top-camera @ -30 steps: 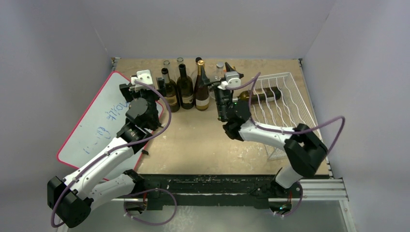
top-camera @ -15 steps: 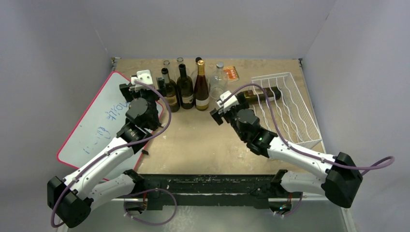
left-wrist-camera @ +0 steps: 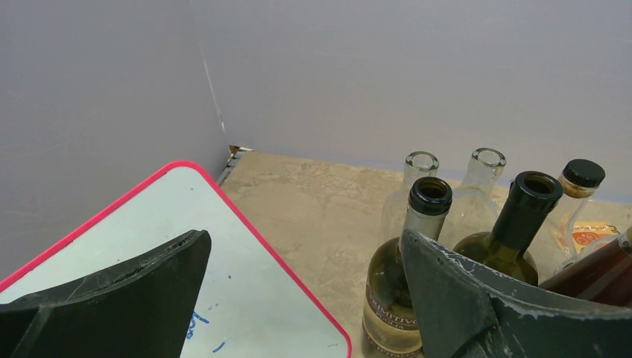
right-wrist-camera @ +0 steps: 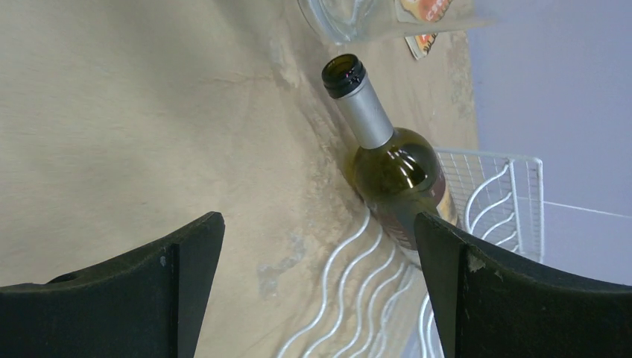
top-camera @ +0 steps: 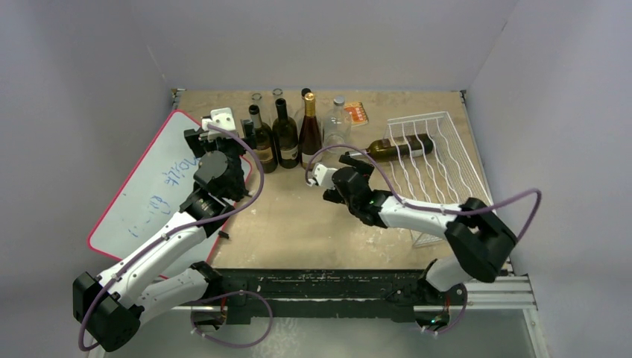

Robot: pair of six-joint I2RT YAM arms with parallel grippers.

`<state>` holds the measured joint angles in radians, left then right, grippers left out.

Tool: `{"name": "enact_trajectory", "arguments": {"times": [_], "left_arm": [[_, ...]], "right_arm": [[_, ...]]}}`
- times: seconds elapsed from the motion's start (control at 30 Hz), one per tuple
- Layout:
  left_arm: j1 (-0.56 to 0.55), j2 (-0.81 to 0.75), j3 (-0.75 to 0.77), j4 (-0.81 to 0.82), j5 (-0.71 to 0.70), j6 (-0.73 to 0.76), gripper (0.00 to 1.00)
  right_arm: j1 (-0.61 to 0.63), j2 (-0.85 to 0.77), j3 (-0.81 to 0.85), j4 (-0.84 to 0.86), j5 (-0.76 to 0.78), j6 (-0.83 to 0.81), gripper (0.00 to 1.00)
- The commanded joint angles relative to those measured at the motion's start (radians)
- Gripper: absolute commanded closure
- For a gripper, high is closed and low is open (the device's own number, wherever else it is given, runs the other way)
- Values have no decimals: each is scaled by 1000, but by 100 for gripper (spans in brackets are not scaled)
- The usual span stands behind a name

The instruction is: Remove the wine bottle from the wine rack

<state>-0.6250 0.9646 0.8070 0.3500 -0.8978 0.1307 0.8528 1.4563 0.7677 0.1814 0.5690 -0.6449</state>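
Wine bottle lying on its side in the farthest cradle of the wine rack, at the right rear of the counter. Dark green glass, silver foil on the neck, mouth uncorked. Neck sticking out past the rack's left edge, toward the middle of the counter.

Right end effector low over the counter, near the bottle's mouth, fingers spread wide with nothing between them. From the right wrist: bottle ahead of the fingertips, not between them, no contact visible; white wavy wires of the rack under and beyond the bottle's body.

Left end effector at the left rear, fingers likewise wide apart and holding nothing. Left finger above the red-edged whiteboard, right finger in front of a cluster of upright bottles at the back of the counter. From the left wrist: fingertips apart, whiteboard corner below, several open bottle necks on the right.

Small orange packet flat on the counter between the upright bottles and the rack.
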Motion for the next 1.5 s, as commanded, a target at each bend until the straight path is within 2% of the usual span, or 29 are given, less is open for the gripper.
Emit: {"name": "enact_trajectory", "arguments": {"times": [0.0, 0.1, 0.17, 0.27, 0.4, 0.57, 0.93, 1.17, 1.47], "left_arm": [[-4, -16, 32, 27, -1, -17, 0], [-4, -15, 32, 29, -4, -16, 0], [-4, -14, 32, 29, -3, -17, 0], [-4, -15, 32, 30, -1, -17, 0], [-4, -16, 31, 32, 2, -16, 0], [-4, -16, 33, 32, 10, -19, 0], [-4, -9, 35, 27, 16, -26, 0], [-3, -3, 35, 27, 17, -24, 0], [-3, 2, 35, 27, 17, -24, 0]], "right_arm": [[-61, 102, 73, 154, 82, -207, 0], [-105, 163, 50, 306, 69, -382, 0], [-145, 192, 42, 433, 42, -426, 0], [-199, 222, 67, 443, -35, -431, 1], [-230, 266, 55, 513, -96, -514, 2], [-270, 304, 59, 509, -172, -551, 5], [-313, 451, 78, 696, -167, -667, 9], [-319, 524, 62, 833, -152, -736, 21], [-320, 523, 46, 898, -139, -750, 54]]}}
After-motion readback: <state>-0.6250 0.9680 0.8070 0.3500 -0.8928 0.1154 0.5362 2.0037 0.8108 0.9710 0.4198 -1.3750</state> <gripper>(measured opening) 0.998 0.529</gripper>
